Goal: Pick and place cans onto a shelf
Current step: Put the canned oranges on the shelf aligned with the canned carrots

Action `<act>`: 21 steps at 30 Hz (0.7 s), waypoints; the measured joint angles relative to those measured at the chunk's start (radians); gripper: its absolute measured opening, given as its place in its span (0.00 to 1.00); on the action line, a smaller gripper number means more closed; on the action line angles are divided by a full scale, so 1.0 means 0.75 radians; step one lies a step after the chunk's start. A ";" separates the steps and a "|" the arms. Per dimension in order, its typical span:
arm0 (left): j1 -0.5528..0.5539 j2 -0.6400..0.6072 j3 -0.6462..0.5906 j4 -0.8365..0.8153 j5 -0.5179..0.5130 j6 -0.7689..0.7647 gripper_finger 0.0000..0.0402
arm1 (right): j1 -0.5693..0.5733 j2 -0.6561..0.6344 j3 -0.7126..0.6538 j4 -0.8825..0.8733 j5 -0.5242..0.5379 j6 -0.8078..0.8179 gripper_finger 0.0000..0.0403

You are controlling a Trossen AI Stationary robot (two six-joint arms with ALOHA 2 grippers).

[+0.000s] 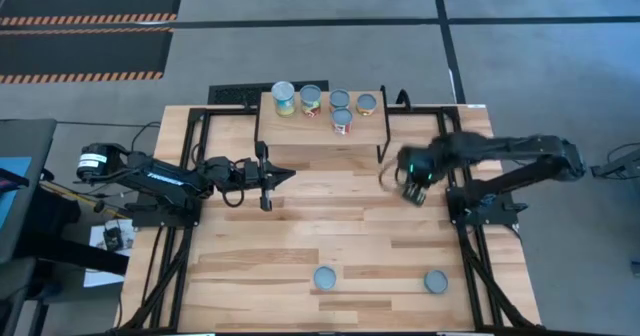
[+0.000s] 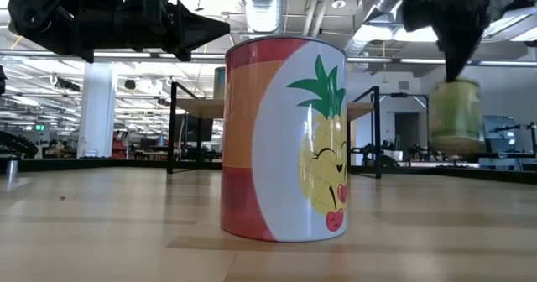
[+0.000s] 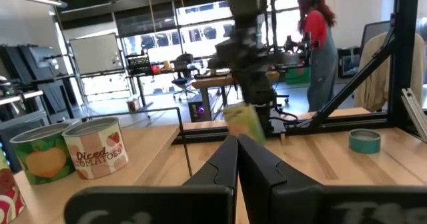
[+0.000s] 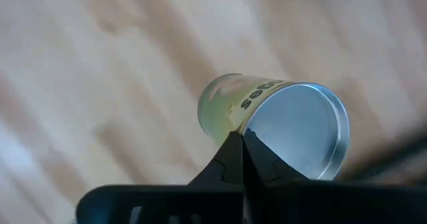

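- Jaws of the right gripper (image 4: 241,159) are clamped on a yellow-green can (image 4: 230,104), holding it above the table (image 1: 330,226), just off the shelf's right end.
- Seen from table height, that held can (image 2: 456,117) hangs clear of the wood under the dark right gripper (image 2: 457,60).
- Left gripper (image 1: 283,175) hovers over the table's left-middle, its jaws pressed together and holding nothing.
- On the shelf (image 1: 322,127) five cans stand upright: one yellow-green (image 1: 283,98), one beside it (image 1: 310,99), and three smaller ones to the right (image 1: 342,122).
- Two teal cans rest near the table's front edge, well apart: one (image 1: 324,277) and another (image 1: 434,281).
- A pineapple-labelled can (image 2: 285,138) stands upright close to the low camera.
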 joint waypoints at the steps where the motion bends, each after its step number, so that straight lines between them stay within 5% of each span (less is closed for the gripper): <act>1: 0.000 0.000 0.000 0.000 0.000 0.000 0.00 | 0.088 0.012 0.000 0.063 0.012 0.044 0.01; 4: 0.000 0.000 0.000 0.001 0.000 -0.001 0.00 | 0.278 0.091 0.003 0.283 0.083 0.110 0.01; 8: 0.000 0.000 0.000 0.000 0.000 -0.001 0.00 | 0.349 0.272 0.037 0.576 0.158 0.031 0.01; 21: 0.000 0.000 0.000 -0.024 -0.001 0.000 0.00 | 0.150 0.957 0.670 0.667 0.155 -0.668 0.01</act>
